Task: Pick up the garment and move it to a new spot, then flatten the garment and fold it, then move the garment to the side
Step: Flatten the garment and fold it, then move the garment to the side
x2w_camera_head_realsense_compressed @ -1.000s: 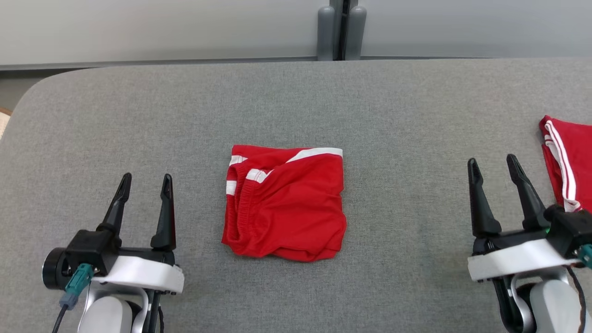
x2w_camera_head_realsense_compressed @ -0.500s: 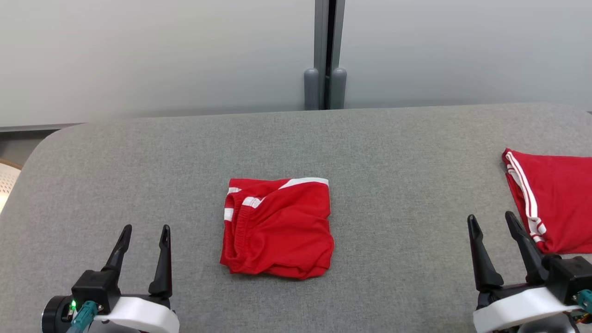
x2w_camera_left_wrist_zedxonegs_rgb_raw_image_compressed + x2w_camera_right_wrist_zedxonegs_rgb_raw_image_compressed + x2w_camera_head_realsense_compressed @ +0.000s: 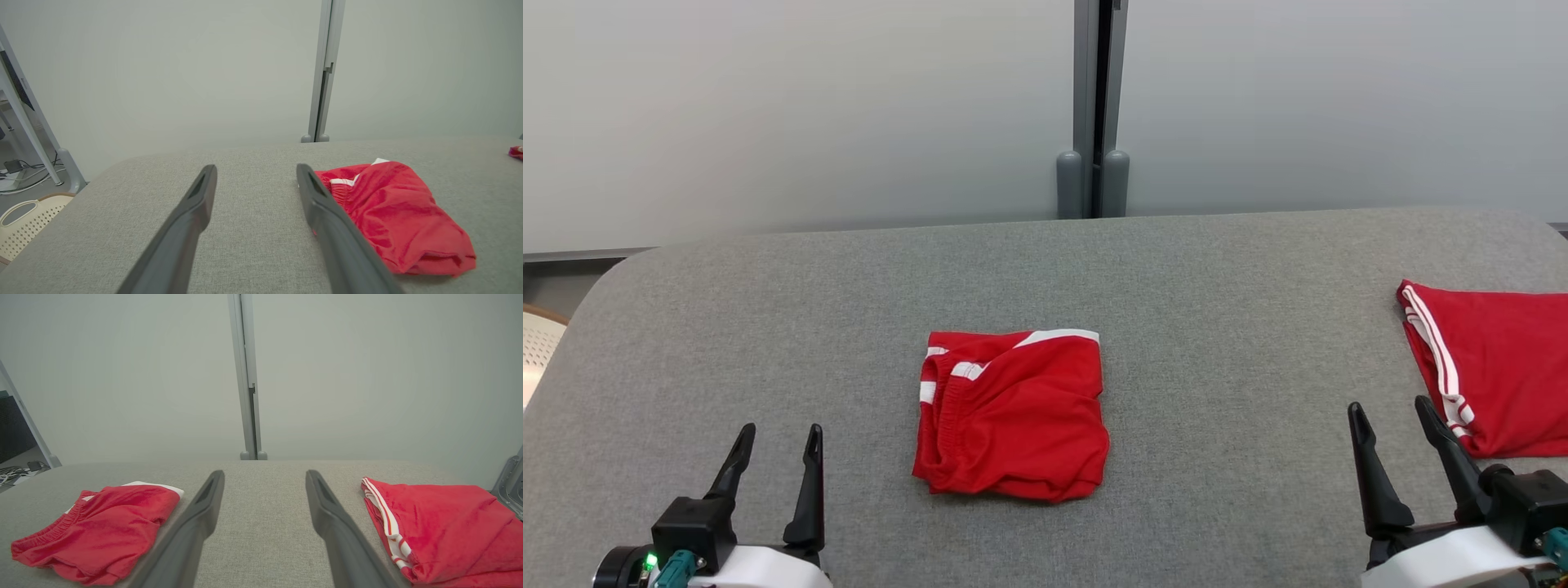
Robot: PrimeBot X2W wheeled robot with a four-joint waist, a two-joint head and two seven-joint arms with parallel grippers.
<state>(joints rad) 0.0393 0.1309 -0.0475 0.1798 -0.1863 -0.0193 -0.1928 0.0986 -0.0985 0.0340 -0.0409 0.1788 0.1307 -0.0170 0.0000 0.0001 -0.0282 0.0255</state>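
Garment (image 3: 1011,412) folded, middle of tabletop (image 3: 1225,269); my left gripper (image 3: 781,430) and right gripper (image 3: 1387,404) both spread, empty, by its near edge. Moving it sideways, tips?

> Pinch all layers, slide low.

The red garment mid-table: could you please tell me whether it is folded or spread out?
Folded: the red garment lies as a compact square, with stacked layers showing along its near edge.
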